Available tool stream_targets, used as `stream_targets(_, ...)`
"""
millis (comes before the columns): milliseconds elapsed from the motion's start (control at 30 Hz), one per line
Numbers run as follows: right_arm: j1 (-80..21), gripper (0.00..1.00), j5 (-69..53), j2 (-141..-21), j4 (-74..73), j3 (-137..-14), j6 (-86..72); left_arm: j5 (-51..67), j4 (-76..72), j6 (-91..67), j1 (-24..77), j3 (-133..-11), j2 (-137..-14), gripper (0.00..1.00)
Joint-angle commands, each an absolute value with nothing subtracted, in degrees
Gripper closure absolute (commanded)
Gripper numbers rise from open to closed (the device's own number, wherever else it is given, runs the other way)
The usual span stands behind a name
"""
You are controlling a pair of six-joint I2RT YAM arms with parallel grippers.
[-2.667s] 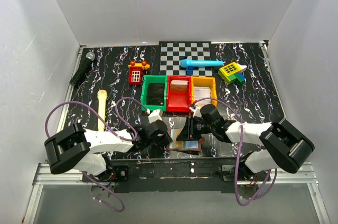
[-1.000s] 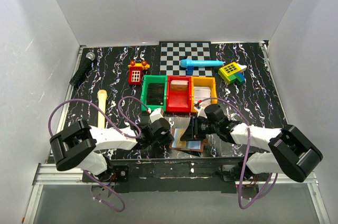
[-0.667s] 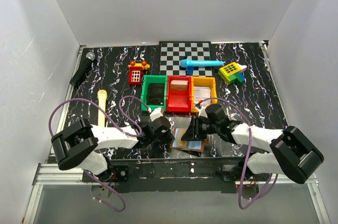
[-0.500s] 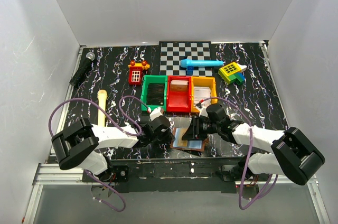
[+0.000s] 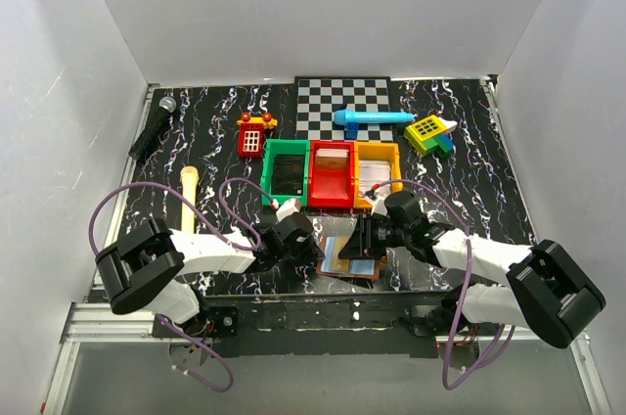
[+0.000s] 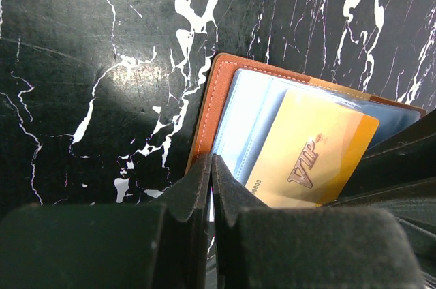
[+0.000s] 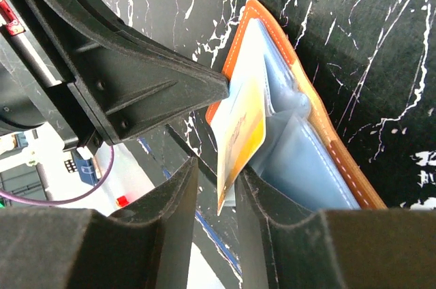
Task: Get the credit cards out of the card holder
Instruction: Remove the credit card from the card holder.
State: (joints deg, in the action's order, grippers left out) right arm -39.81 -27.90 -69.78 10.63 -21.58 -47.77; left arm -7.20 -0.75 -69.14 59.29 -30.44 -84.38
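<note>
Left gripper [image 6: 210, 161] shut at card holder [image 6: 216, 98] edge; right gripper [image 7: 218, 170] part-open astride (gold) card [image 7: 242, 125].

Green bin [image 5: 267, 170], red bin [image 5: 331, 203], yellow bin [image 5: 377, 146] side by side, checkered mat [image 5: 342, 97] behind, black microphone [image 5: 154, 127] far left

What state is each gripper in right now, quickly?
Left gripper: shut, tips at the edge of the card holder.
Right gripper: open, fingers on either side of the gold card; whether it grips cannot be told.
</note>
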Motion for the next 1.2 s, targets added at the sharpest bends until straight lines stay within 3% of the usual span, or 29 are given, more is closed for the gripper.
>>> stream_targets(0, -39.2, 0.64, -29.5, -67.2, 11.2, -21.4, -46.8, -10.2, 16.6, -66.4, 58.6, -24.3, -91.2, 1.0)
stream_targets(667, -37.8, 0.65, -29.1, -64.5, 9.1, -20.6, -46.2, -9.9, 16.4, -66.4, 58.4, -24.0, -91.3, 1.0)
stream_targets(1167, -36.7, 0.77, -27.7, -62.4, 6.2, -20.3, -45.5, -9.8, 16.4, -66.3, 58.4, -24.3, -91.7, 1.0)
